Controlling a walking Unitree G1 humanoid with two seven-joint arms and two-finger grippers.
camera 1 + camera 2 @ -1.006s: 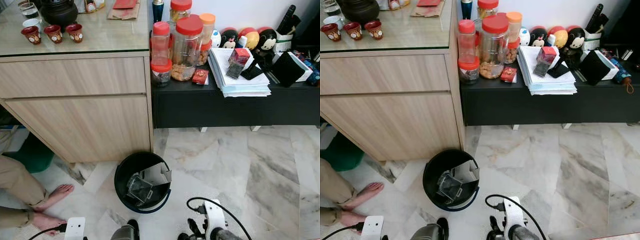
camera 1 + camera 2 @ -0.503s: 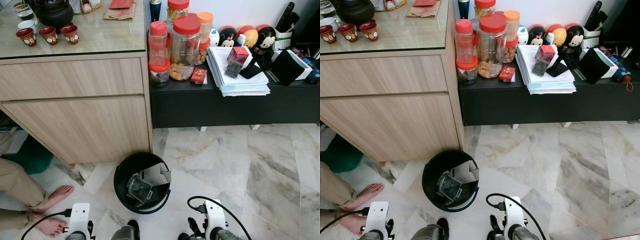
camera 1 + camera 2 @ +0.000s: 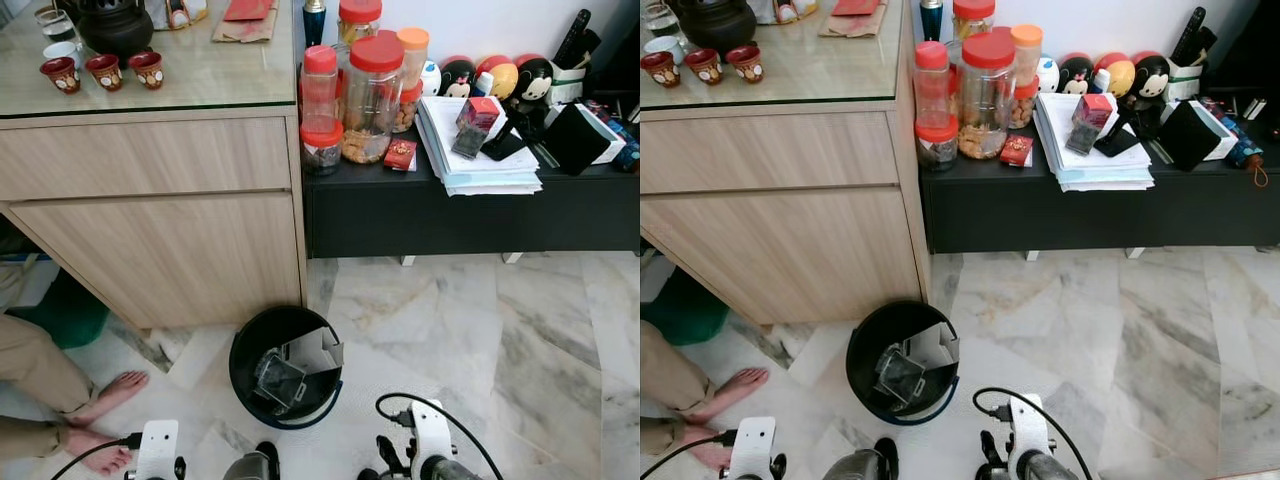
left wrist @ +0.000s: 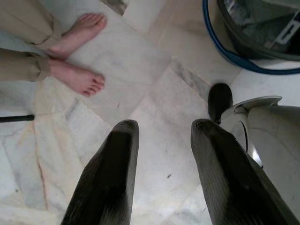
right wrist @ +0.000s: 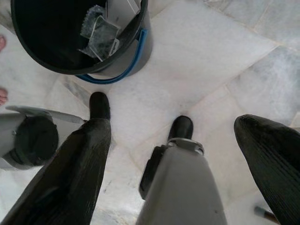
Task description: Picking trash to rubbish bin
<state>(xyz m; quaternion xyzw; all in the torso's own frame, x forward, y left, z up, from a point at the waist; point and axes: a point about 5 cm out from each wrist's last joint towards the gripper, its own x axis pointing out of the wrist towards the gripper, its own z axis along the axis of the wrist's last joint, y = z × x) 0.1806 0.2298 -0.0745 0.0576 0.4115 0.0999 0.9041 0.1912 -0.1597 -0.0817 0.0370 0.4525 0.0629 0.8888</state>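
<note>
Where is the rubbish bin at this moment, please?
In the left eye view, the rubbish bin stands on the marble floor, below the wooden cabinet, ahead of the robot.

1. Round black plastic rubbish bin stands open-topped on pale marble floor; bare floor lies to its right.
2. Light wooden cabinet rises close behind it (a person's bare feet lie at its left).
</note>
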